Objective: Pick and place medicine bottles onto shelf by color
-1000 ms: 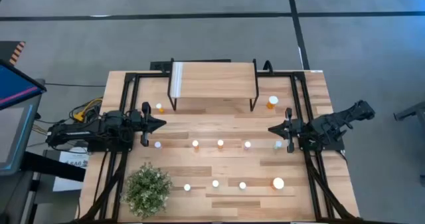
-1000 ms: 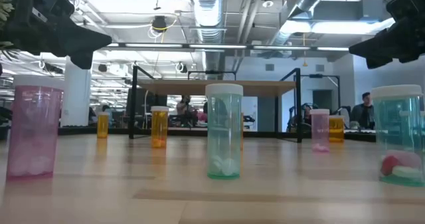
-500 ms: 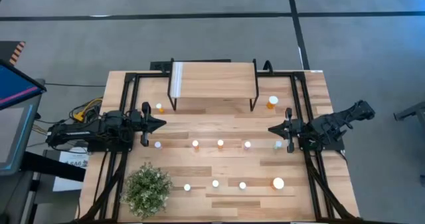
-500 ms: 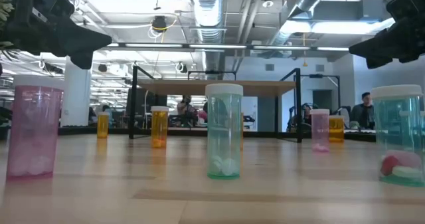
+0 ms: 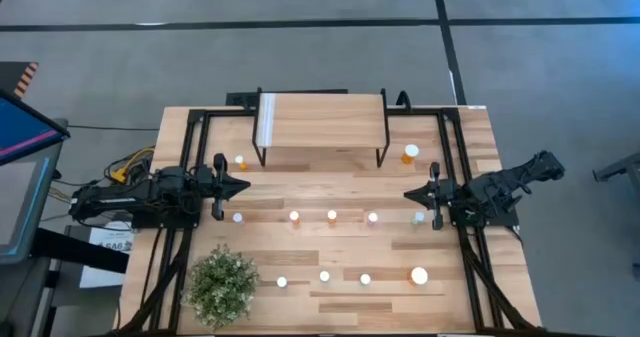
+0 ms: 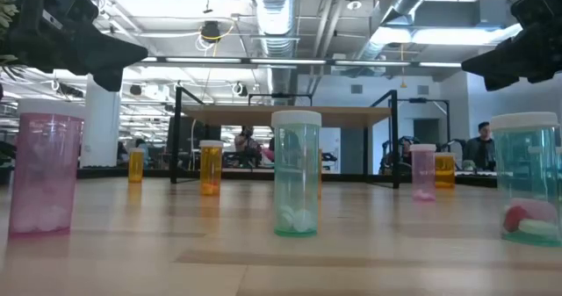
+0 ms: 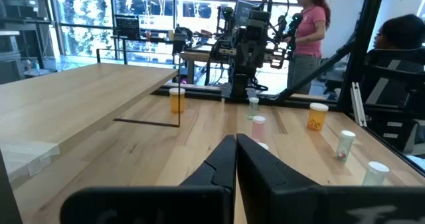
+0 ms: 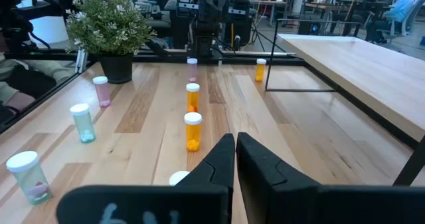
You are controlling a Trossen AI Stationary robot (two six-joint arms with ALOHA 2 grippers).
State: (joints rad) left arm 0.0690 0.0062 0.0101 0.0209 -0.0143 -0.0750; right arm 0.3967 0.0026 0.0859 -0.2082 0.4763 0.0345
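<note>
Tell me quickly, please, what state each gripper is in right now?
Left gripper: fingers shut, holding nothing.
Right gripper: fingers shut, holding nothing.

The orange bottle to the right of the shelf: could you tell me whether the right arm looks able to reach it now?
Probably yes. The orange bottle stands alone on bare tabletop just beyond the right gripper, which is shut and empty; the shelf legs stand off to one side.

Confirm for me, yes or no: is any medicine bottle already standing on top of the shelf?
No: in the high view the shelf shows only bare wood on top, and every bottle stands on the table.
</note>
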